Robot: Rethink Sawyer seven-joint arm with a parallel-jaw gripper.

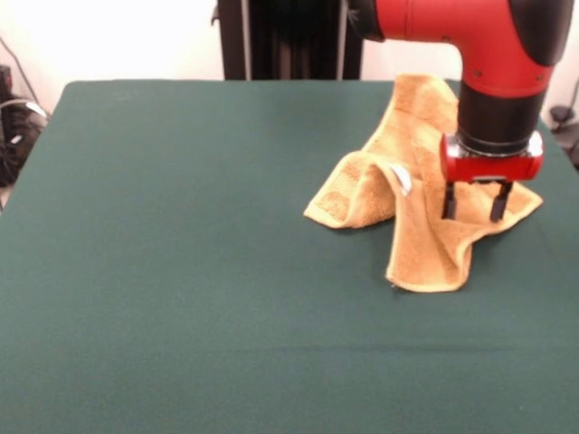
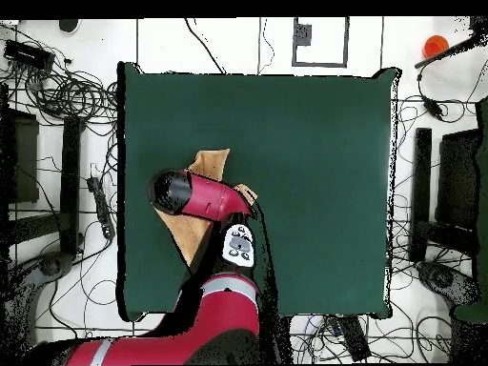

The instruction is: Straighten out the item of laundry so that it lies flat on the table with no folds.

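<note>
The item of laundry is a golden-orange towel, crumpled near the far right of the green table. It has raised folds, one lobe reaching left and one reaching toward the front. A small white label shows on a fold. My gripper hangs straight down over the towel's right part, open, its two dark fingers apart just above or touching the cloth. In the overhead view the red arm covers most of the towel, and the gripper is hidden beneath it.
The towel lies close to the table's edge on the arm's side. Cables and dark equipment surround the table on the floor. The green surface stretches wide beyond the towel.
</note>
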